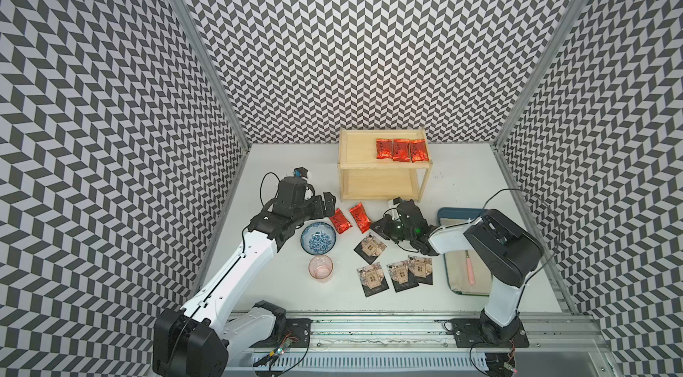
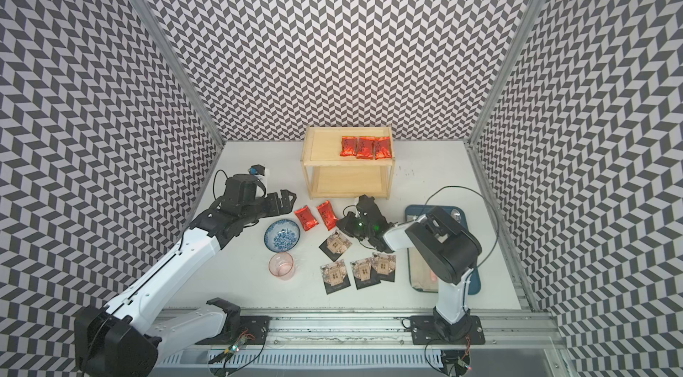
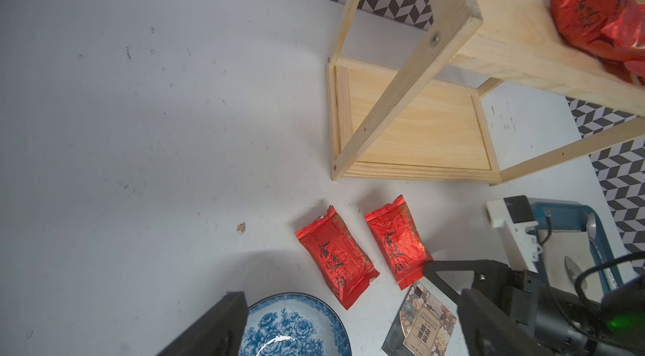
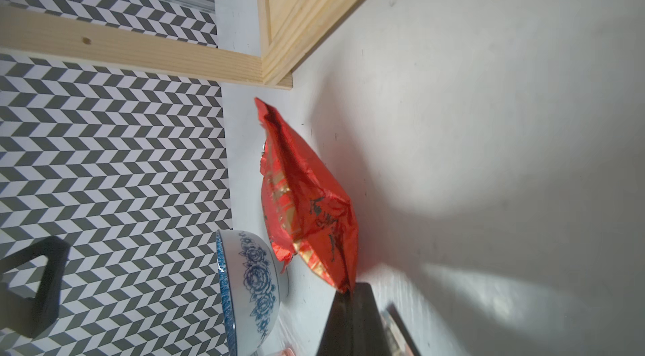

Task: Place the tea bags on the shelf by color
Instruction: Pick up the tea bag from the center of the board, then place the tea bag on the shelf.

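a: nearest the front edge of the desk (image 1: 462, 186) our four black tea bags (image 1: 400, 274) lie flat, and nothing is touching them. the pink cup (image 1: 320, 268) and the blue patterned bowl (image 1: 318, 238) sit just beside them.

b: a little further in, two red ones lie on the desk. our right gripper (image 1: 374, 226) is clenched on the near end of the red tea bag (image 1: 360, 217) on its own side. in the right wrist view the foil runs into the closed fingers. we don't think it's lifted yet.

a: and our left gripper (image 1: 328, 205)?

b: spread wide and holding nothing, just beside the other red tea bag (image 1: 340, 220).

a: by the far edge, the shelf (image 1: 384, 166) carries three red tea bags (image 1: 401, 149) at the right end of its top board (image 1: 360, 149). the lower board (image 1: 377, 183) is bare.

b: so we judge this is the fourth red one. next we need to raise it over the front rim and set it down beside those three without knocking them.
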Robot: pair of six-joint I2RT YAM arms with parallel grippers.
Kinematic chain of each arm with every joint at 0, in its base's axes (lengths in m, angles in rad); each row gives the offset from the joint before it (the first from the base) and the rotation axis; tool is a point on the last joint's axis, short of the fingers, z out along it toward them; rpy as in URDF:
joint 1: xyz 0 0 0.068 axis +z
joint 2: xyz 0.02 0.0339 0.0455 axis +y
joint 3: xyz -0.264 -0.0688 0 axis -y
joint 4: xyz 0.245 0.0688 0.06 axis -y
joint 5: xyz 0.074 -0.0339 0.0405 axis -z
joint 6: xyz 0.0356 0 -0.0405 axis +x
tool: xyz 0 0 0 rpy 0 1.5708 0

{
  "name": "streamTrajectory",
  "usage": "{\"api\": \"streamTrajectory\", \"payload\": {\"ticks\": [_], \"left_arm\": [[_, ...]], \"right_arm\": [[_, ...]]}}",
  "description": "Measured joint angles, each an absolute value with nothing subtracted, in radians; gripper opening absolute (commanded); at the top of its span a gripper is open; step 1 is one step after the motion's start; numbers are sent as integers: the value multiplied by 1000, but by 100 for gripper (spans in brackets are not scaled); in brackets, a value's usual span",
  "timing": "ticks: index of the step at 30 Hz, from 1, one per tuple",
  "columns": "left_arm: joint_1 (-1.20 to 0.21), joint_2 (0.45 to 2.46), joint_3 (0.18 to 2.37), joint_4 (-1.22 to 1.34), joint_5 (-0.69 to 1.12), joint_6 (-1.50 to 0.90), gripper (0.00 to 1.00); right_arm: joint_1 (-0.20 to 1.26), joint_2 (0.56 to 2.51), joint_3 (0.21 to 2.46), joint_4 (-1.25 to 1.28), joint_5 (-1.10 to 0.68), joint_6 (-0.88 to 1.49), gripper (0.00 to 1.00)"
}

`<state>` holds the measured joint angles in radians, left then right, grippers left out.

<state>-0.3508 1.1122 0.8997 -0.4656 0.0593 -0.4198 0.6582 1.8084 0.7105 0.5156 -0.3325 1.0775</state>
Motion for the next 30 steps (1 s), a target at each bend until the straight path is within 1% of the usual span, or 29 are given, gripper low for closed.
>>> {"api": "streamTrajectory", "payload": {"ticks": [8, 12, 16, 21, 30], "left_arm": [[-350, 1107, 900, -466, 54, -420, 99], [-350, 1086, 899, -466, 53, -421, 99], [-350, 1064, 899, -465, 54, -421, 99], [-348, 1062, 899, -465, 54, -420, 99], [-344, 1062, 899, -465, 59, -420, 99]], "right_arm": [[666, 1441, 552, 458, -272, 1158, 0], [708, 1249, 537, 374, -213, 1201, 0], [744, 1143, 578, 304, -161, 1234, 0], [757, 1178, 743, 229, -105, 1258, 0], [735, 1433, 1089, 196, -12, 1258, 0]]}}
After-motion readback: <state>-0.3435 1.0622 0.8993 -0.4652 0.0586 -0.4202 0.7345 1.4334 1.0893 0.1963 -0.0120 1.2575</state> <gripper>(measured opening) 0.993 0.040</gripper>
